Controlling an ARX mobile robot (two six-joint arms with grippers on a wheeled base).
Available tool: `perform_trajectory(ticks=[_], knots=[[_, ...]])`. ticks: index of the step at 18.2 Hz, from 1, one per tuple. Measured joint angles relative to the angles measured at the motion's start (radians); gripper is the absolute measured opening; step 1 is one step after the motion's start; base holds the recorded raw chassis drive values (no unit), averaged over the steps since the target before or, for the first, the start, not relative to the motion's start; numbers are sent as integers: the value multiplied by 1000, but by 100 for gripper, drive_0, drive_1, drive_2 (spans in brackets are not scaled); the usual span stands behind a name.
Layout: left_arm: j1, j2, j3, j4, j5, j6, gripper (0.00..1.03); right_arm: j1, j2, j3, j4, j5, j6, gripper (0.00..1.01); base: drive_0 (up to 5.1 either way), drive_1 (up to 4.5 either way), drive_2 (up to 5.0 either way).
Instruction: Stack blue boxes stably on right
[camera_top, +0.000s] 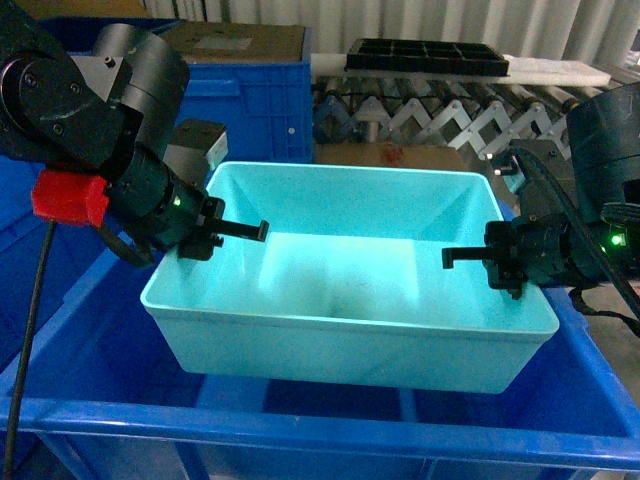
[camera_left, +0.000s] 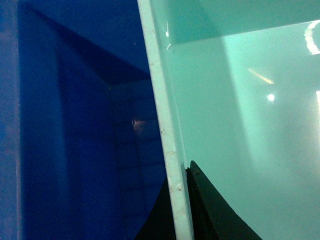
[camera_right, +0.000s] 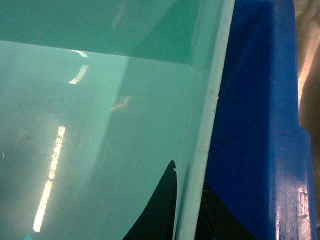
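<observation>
The left gripper (camera_top: 205, 232) pinches the turquoise tub's (camera_top: 350, 330) left rim; the tub hangs inside a dark-blue crate (camera_top: 300, 425); the right gripper (camera_top: 500, 262) clamps its right rim — lower both ends level, evenly.

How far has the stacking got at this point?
Done: both pincers grip the turquoise tub, the left pincer on its left rim, the right pincer on its right rim, one finger either side of the wall. In hand: the tub is held over the dark blue crate. Left: no second tub or stack shows yet.
</observation>
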Motion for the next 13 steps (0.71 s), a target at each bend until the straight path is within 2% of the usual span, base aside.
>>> perform_trajectory(ticks=[1, 3, 8, 13], knots=[[-3, 0, -28, 5, -8, -14, 2, 2, 0, -10, 0, 0, -14, 7, 0, 0, 0], [-4, 0, -46, 5, -13, -16, 2, 10, 0, -31, -2, 5, -17, 7, 0, 0, 0], [1, 0, -66, 14, -7, -12, 2, 30, -5, -69, 10, 28, 8, 7, 0, 0, 0], [12, -10, -79, 19, 0, -8, 2, 48, -8, -69, 14, 49, 13, 7, 0, 0, 0]])
